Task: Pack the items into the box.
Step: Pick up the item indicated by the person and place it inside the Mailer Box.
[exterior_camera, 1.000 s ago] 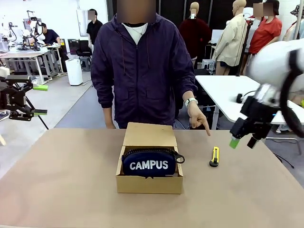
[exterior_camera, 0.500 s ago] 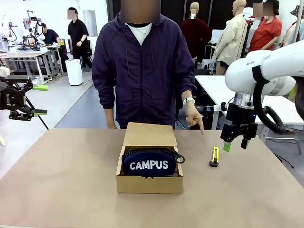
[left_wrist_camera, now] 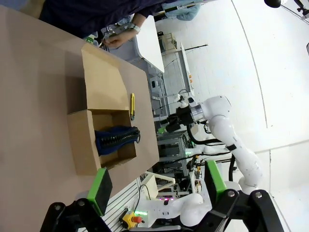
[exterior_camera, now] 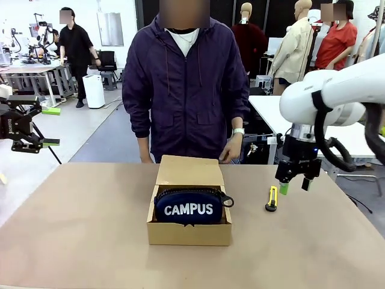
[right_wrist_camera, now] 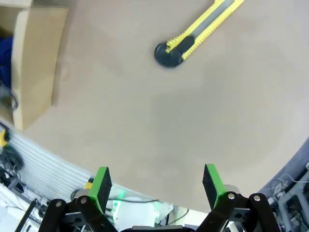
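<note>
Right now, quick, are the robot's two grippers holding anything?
Left gripper: open, holding nothing.
Right gripper: open, holding nothing, hovering near the utility knife.

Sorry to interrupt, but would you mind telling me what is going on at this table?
The navy fabric CAMPUS pouch already lies in the open brown cardboard box. The right gripper hovers open by the yellow-and-black utility knife, which lies untouched on the table. The left gripper hangs open off to the side.

Front view faces across the table (exterior_camera: pixel 72 229); all three views share the box (exterior_camera: pixel 189 233).
</note>
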You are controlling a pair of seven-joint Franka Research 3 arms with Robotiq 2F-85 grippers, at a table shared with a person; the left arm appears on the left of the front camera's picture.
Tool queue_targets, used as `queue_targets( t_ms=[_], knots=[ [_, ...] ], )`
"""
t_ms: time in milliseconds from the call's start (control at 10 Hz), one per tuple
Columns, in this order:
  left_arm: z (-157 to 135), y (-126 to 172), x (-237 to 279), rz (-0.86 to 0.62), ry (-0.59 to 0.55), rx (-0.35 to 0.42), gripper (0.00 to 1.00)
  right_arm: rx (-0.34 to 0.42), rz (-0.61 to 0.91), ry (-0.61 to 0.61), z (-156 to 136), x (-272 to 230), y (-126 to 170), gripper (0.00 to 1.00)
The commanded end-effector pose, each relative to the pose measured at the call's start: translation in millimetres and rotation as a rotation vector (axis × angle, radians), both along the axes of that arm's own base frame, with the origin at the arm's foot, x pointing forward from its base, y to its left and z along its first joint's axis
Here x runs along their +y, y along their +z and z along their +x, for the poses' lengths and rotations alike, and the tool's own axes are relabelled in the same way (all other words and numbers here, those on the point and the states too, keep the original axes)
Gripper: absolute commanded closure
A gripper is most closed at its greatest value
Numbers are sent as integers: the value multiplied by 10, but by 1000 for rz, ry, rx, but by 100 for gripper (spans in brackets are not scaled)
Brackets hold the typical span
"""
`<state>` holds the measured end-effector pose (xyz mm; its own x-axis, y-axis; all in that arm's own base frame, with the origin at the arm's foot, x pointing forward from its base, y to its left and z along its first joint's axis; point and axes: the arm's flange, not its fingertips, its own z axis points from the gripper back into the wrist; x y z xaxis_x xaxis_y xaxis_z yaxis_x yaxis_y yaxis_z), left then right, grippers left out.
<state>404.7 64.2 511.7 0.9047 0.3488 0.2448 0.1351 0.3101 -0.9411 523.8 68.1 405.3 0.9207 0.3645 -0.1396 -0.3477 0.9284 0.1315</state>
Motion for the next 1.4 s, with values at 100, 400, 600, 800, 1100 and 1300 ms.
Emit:
queue_targets(
  t_ms=[100, 400, 600, 800, 1100, 1300],
  knots=[
    [-23, 28, 24, -1, -9, 8, 0, -43, -180, -129, 683, 200, -422, 0],
    [-23, 28, 24, -1, -9, 8, 0, -102, -142, -271, 884, 334, -824, 0],
    [-23, 28, 24, -1, -9, 8, 0, -164, -151, -379, 864, 304, -719, 0],
    [-23, 28, 24, -1, -9, 8, 0, -93, -127, -255, 894, 306, -916, 0],
    [-23, 28, 24, -1, -9, 8, 0, -129, -114, -595, 937, 228, -861, 0],
    [-23, 28, 24, -1, -9, 8, 0, -192, -154, -857, 899, 123, -847, 0]
  ],
)
